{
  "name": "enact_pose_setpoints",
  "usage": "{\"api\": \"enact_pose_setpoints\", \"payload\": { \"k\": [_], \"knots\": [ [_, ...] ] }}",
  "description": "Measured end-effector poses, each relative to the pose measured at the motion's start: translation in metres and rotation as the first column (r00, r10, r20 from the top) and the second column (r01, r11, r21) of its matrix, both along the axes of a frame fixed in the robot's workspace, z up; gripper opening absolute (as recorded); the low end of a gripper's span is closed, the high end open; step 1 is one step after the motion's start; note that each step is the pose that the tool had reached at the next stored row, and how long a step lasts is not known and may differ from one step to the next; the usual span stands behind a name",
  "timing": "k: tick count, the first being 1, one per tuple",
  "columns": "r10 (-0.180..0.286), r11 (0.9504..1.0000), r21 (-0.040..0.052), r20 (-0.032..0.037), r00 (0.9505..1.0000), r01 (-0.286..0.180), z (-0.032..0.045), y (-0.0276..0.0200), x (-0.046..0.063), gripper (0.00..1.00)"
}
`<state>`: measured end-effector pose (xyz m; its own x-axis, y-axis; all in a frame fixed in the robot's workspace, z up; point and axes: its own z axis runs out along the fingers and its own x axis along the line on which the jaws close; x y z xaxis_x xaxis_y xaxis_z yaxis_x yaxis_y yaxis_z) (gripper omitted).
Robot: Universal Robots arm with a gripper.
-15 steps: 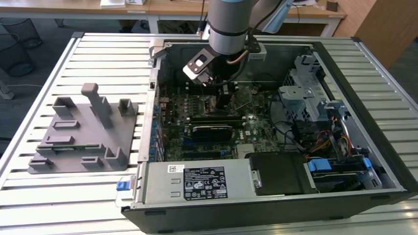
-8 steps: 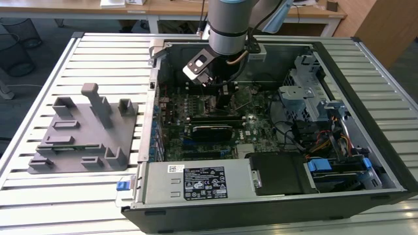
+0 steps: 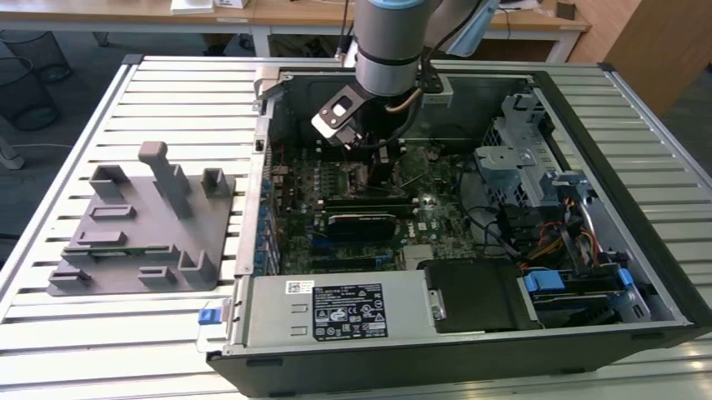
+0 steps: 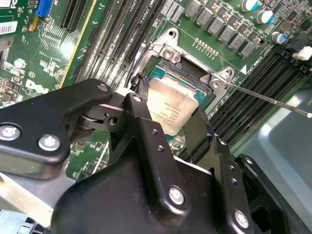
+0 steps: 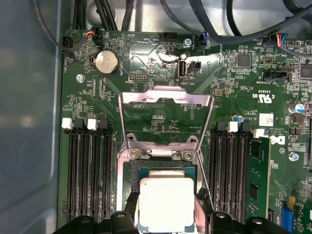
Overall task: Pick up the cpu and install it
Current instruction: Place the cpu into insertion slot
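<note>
my jaws clenched on small flat square silvery-topped cpu (image 5: 165, 204) by opposite rims | over dark motherboard socket (image 5: 165, 168), 11 o'clock in open black computer case (image 3: 445, 357), exterior view | light, stiff, fragile

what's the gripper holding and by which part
The gripper holds the cpu by two opposite edges, over the socket.

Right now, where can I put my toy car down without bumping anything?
The bare table slats between the gray fixture and the far edge, beside the case, are free. So are the slats between the fixture and the near edge. Inside the case it is crowded: the arm reaches in, jaws holding the cpu over the socket.
</note>
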<state>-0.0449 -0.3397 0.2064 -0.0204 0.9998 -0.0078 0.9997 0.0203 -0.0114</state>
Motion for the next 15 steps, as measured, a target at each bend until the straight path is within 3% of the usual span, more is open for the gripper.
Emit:
{"api": "enact_pose_setpoints", "payload": {
  "k": [15],
  "knots": [
    [0.0, 1.0, 0.0, 0.0, 1.0, 0.0, -0.0056, 0.0048, 0.0, 0.53]
  ]
}}
